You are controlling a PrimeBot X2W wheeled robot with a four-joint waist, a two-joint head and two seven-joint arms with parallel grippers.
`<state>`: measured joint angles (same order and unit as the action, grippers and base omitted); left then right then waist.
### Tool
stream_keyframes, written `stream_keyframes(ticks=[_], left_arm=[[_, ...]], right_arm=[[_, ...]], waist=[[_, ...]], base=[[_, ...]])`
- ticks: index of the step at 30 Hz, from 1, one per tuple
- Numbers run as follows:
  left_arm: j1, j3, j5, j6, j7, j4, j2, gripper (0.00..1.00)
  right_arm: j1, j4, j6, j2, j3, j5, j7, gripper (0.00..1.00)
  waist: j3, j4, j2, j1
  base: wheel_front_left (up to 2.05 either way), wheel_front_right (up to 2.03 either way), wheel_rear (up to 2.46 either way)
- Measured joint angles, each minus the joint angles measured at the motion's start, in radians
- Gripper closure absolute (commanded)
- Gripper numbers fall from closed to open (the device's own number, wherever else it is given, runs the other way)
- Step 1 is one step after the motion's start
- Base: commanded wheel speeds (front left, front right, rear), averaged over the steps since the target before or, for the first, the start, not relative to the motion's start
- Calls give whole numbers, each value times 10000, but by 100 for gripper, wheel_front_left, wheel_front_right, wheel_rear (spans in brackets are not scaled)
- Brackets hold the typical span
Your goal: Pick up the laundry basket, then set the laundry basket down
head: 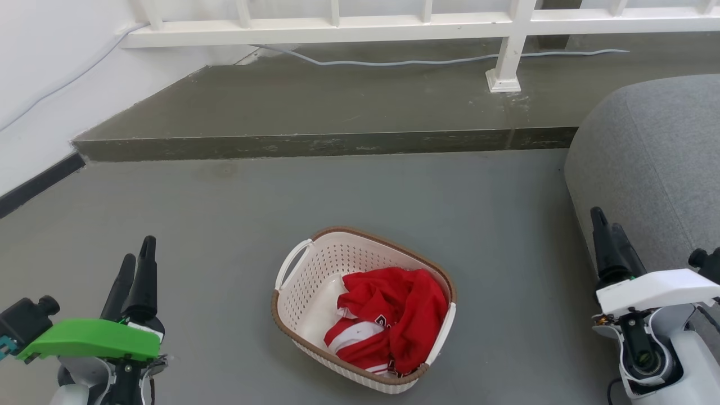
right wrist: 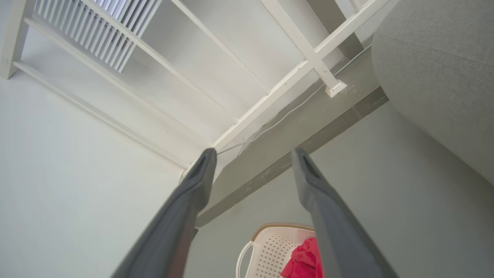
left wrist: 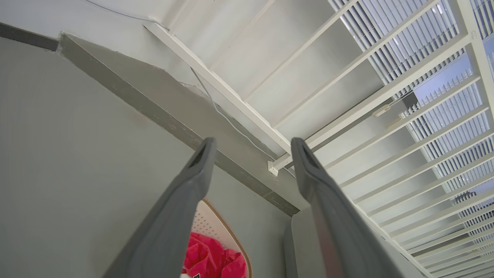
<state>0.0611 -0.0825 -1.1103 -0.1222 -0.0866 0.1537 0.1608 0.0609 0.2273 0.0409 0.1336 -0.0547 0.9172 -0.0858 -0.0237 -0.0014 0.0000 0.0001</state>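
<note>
The laundry basket (head: pixel 315 287), cream-white and perforated with a brown rim and white loop handles, stands on the grey floor in the middle of the head view, holding a red and white garment (head: pixel 388 315). My left gripper (head: pixel 138 253) hovers at the lower left, well apart from the basket, open and empty. My right gripper (head: pixel 606 222) is at the lower right, also apart from it, open and empty. The left wrist view catches the basket (left wrist: pixel 216 226) between the fingers of the gripper (left wrist: pixel 251 144). In the right wrist view the basket (right wrist: pixel 270 247) lies below the gripper (right wrist: pixel 252 154).
A raised grey step (head: pixel 337 112) crosses the far floor, with a white railing (head: pixel 506 50) and a cable (head: pixel 422 61) on it. A grey upholstered seat (head: pixel 658 163) bulks at the right, close to my right gripper. A white wall (head: pixel 45 84) runs along the left.
</note>
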Motion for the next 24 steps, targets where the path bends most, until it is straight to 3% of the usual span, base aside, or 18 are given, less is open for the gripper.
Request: stream_keyframes(ticks=[17, 24], left_arm=[[69, -899, 3342, 215, -606, -309, 447, 0], [102, -1175, 4199, 316, -754, -351, 464, 0]], right_arm=[[14, 56, -522, 274, -917, -2796, -604, 0], [14, 138, -708, 282, -1168, -3649, -769, 0]], waist=[[2, 7, 0, 0], [-15, -18, 0, 0]], base=[[0, 0, 0], [0, 0, 0]])
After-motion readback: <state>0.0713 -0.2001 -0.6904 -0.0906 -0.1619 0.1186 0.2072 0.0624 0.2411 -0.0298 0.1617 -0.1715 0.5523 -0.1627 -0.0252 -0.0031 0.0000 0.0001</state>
